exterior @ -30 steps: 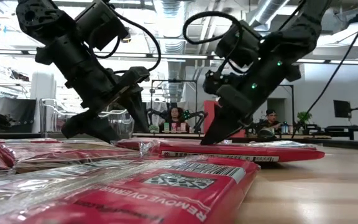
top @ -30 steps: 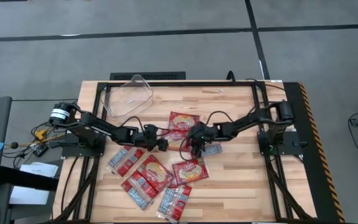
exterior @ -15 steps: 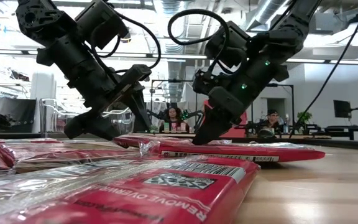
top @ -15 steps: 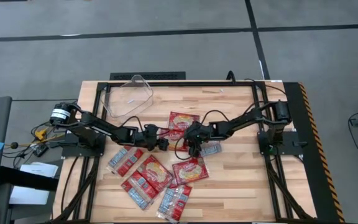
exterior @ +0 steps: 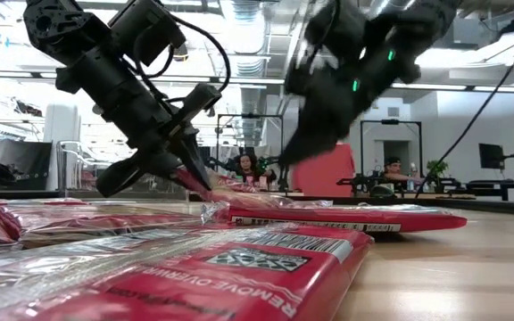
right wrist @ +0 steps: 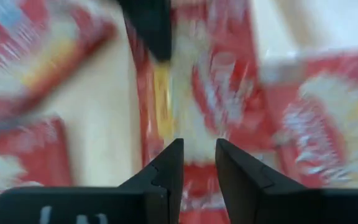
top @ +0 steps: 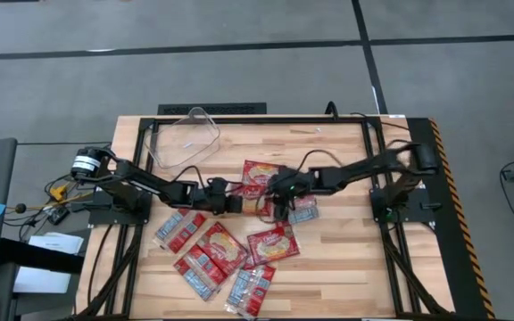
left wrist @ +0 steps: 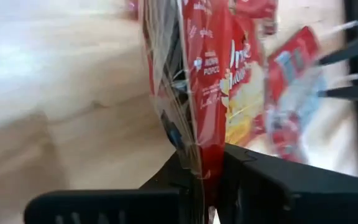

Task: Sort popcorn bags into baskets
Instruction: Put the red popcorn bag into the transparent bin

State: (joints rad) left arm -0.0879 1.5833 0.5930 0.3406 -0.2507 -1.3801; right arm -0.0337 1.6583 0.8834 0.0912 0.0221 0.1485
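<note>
The left gripper (top: 236, 204) is pinching the edge of one popcorn bag (left wrist: 213, 93), the red packet with the tan picture; in the left wrist view its fingers (left wrist: 185, 177) are closed tight on the packet's sealed hem, with the bag standing up between them. On the table (top: 346, 259) this is happening near the middle, with the held bag (top: 259, 178) lying toward 3 o'clock from the gripper. The right gripper (top: 279, 198) is hovering just beside it, at about 3 o'clock from the left one. Its fingers (right wrist: 166, 171) are parted by a narrow gap and gripping nothing, with a packet lying below them.

The clear bin (top: 184, 138) is sitting at about 11 o'clock from the two grippers, near the table's far left corner, and looks empty. More bags (top: 211, 254) are spread at 6 to 7 o'clock, toward the near edge.

The step in hand looks like the first pick: the bag is gripped but not yet clear of the table. The next move likely calls for lifting it free of its neighbours, carrying it toward 11 o'clock over the bin's rim, and letting go there. The right arm needs room, since the two grippers are very close.
</note>
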